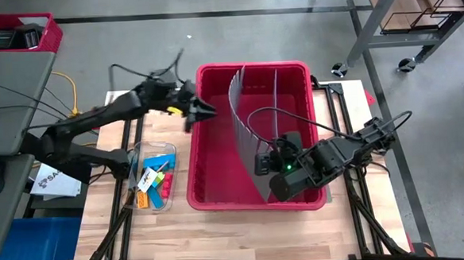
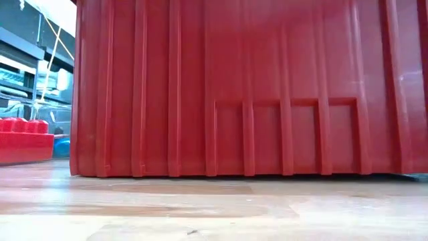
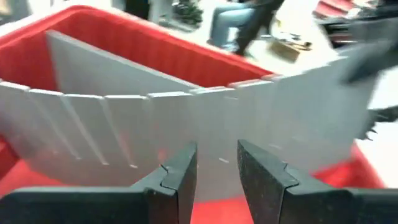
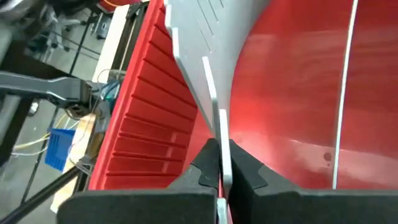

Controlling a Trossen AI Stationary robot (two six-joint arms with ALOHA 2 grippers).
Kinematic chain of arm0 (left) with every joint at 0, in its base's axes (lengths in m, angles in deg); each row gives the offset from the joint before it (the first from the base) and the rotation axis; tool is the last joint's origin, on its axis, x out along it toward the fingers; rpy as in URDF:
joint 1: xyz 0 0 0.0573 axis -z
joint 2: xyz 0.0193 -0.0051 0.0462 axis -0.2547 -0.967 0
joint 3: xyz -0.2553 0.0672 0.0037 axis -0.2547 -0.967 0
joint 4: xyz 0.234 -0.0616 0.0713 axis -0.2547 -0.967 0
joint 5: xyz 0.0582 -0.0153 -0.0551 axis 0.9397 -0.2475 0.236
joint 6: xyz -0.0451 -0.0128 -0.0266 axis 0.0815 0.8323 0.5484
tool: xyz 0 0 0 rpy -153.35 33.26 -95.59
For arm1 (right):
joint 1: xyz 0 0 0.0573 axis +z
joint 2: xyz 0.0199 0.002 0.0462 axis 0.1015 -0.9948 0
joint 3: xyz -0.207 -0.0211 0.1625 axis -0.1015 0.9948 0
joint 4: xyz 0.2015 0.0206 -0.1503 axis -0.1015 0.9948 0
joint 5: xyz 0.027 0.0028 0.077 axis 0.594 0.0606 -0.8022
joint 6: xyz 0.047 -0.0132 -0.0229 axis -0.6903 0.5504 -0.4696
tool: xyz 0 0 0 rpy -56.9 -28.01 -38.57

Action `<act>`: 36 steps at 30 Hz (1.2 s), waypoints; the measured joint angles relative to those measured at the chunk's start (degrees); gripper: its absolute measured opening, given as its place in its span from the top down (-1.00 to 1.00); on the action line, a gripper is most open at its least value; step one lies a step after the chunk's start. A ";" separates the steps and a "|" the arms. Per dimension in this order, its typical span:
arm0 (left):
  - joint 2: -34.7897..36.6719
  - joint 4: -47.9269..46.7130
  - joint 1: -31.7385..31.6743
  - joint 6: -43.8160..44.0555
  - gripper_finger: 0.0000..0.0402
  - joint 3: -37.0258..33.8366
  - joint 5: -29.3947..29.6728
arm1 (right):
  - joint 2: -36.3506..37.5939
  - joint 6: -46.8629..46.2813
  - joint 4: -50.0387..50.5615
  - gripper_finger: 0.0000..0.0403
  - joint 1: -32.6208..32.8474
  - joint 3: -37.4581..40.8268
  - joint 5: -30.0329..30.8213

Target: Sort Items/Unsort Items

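Note:
The items [image 1: 153, 178], small coloured pieces, lie in a clear tray left of the big red bin [image 1: 219, 190]. Inside the bin stands a long grey divider panel [image 1: 244, 137], bowed in a curve from the far wall to the near wall. My right gripper [image 4: 219, 167] is shut on it near the bin's near right part [image 1: 265, 162]. My left gripper [image 1: 195, 108] hovers over the bin's left rim near the far corner, open [image 3: 216, 174], with nothing between its fingers; it faces the bowed panel [image 3: 186, 124]. My right gripper pinches the grey divider's thin upper edge [image 4: 217, 134] between its two fingers, close to the panel's near end. The fingers slant down from the table's right side. The panel stands on edge inside the bin, bent into a bow.
A second, straight grey divider [image 1: 277, 104] stands in the bin's right half. In the low view the bin's near wall [image 2: 247, 87] fills almost everything. Bare wood lies along the table's near edge [image 1: 246, 241]. A person sits in the room beyond [image 3: 239, 25].

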 joint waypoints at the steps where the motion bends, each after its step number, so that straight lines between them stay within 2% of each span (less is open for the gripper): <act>1: 2.50 -1.54 0.24 -0.84 0.45 0.00 -0.43 | 0.00 -0.24 0.44 1.00 0.00 0.00 0.22; 3: 7.72 -7.18 0.56 -2.24 0.45 0.14 1.48 | 0.11 -0.85 1.39 1.00 0.00 0.00 0.20; 7: 15.35 -28.55 1.73 -4.03 0.45 0.11 16.35 | 0.19 -0.77 1.88 1.00 -0.21 0.00 0.00; 9: 17.50 -36.99 2.01 -3.24 0.46 0.00 21.52 | 0.20 -0.75 1.90 1.00 -0.22 0.00 -0.03; 13: 19.01 -42.84 2.17 1.41 0.62 -2.92 22.92 | 0.20 -0.71 1.71 1.00 -0.24 0.00 -0.26; 17: 18.64 -36.27 3.71 6.74 0.93 -11.31 17.54 | 0.20 -0.64 1.71 1.00 -0.26 0.00 -0.63; 22: 18.28 -16.47 7.85 17.02 0.95 -21.08 10.22 | 0.20 -0.57 2.28 1.00 -0.31 0.00 -1.20; 28: 14.24 -6.89 13.47 21.07 0.99 -24.53 13.43 | 0.26 -0.94 3.27 1.00 -0.42 -0.02 -3.60; 36: 6.51 -0.53 16.04 23.41 1.00 -24.85 14.13 | -3.40 0.40 3.49 1.00 -2.73 0.07 -16.30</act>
